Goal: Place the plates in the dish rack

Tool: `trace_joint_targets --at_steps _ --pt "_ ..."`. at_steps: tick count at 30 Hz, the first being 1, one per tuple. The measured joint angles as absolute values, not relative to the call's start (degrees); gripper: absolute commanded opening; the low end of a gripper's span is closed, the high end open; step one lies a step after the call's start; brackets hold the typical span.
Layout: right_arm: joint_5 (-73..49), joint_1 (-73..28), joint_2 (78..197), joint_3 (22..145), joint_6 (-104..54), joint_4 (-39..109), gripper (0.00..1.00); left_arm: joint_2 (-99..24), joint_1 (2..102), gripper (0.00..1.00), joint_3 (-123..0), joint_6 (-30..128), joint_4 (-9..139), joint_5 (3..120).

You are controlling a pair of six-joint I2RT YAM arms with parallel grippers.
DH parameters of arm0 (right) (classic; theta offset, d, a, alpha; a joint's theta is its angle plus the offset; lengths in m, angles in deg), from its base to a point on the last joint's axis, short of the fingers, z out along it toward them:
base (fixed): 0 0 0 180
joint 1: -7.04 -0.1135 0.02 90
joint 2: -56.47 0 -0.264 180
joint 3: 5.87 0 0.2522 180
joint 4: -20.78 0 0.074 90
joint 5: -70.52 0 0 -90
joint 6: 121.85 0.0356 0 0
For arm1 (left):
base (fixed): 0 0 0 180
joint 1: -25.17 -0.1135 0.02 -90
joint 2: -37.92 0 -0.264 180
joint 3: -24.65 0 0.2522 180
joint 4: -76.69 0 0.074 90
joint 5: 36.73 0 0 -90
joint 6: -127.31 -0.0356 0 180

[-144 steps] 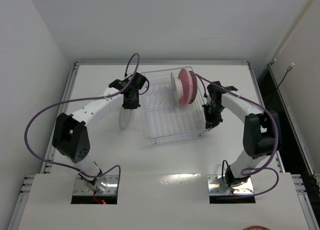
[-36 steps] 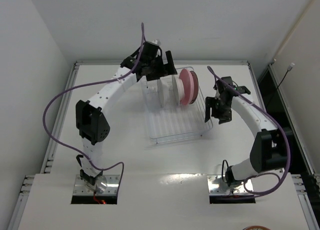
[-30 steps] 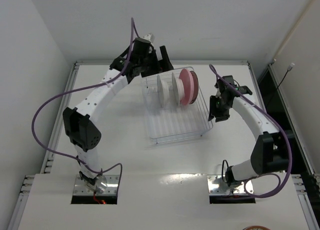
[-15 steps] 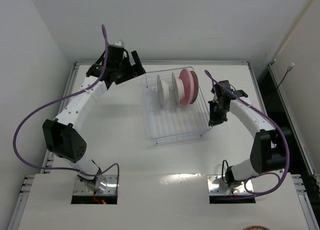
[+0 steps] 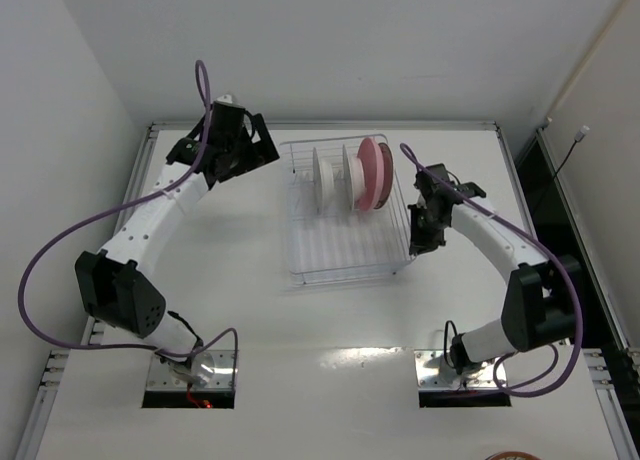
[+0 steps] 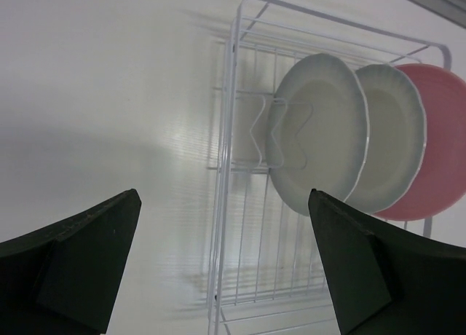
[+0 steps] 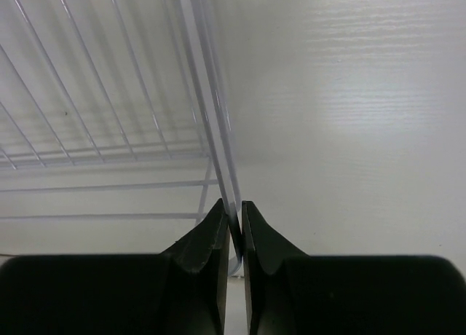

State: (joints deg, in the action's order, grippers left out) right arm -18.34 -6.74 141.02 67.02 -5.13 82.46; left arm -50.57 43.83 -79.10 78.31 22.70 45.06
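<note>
The dish rack (image 5: 345, 245) sits mid-table, a clear wire frame. Four plates stand upright in its far slots: a whitish plate (image 5: 323, 180), a second whitish plate (image 5: 350, 177), a pink plate (image 5: 375, 173) and a brownish-red plate. My right gripper (image 5: 418, 242) is shut on the rack's right rim wire, which runs between the closed fingertips in the right wrist view (image 7: 234, 207). My left gripper (image 5: 255, 145) hangs open and holds nothing, off the rack's far left corner. The left wrist view looks between its fingers (image 6: 87, 255) at the rack rim (image 6: 229, 131) and the first whitish plate (image 6: 320, 131).
The near half of the rack (image 7: 87, 95) holds no plates. A raised metal border (image 5: 150, 180) edges the white table. Walls stand close on the left and at the back.
My left arm has swung left, away from the rack, its gripper now open. My right gripper has closed on the rack's right rim, and the rack has slid slightly left.
</note>
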Motion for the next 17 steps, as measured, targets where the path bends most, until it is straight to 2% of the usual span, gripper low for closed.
trace_joint_targets --at_steps 1,2,3,5,9,17 --pt "-18.16 -6.98 140.80 66.78 -4.61 82.37 0.16 -50.46 43.83 1.00 -78.73 78.31 22.54 44.47" --pt "-17.86 -7.11 140.47 66.52 -3.54 82.28 0.44 -50.35 43.83 1.00 -78.32 78.39 22.22 43.86" --pt "-17.29 -7.33 140.28 66.39 -2.16 82.37 0.63 -50.24 43.83 1.00 -77.97 78.50 21.82 43.27" --pt "-17.09 -7.92 139.84 66.45 -0.50 82.92 0.89 -50.07 43.83 1.00 -77.42 78.53 21.06 41.76" --pt "-19.56 -8.42 138.11 69.73 0.81 86.85 1.00 -49.20 43.83 1.00 -76.20 79.05 19.94 38.72" --pt "-30.14 -7.77 134.99 86.61 0.24 90.07 1.00 -48.08 43.83 1.00 -73.29 80.01 19.09 35.09"
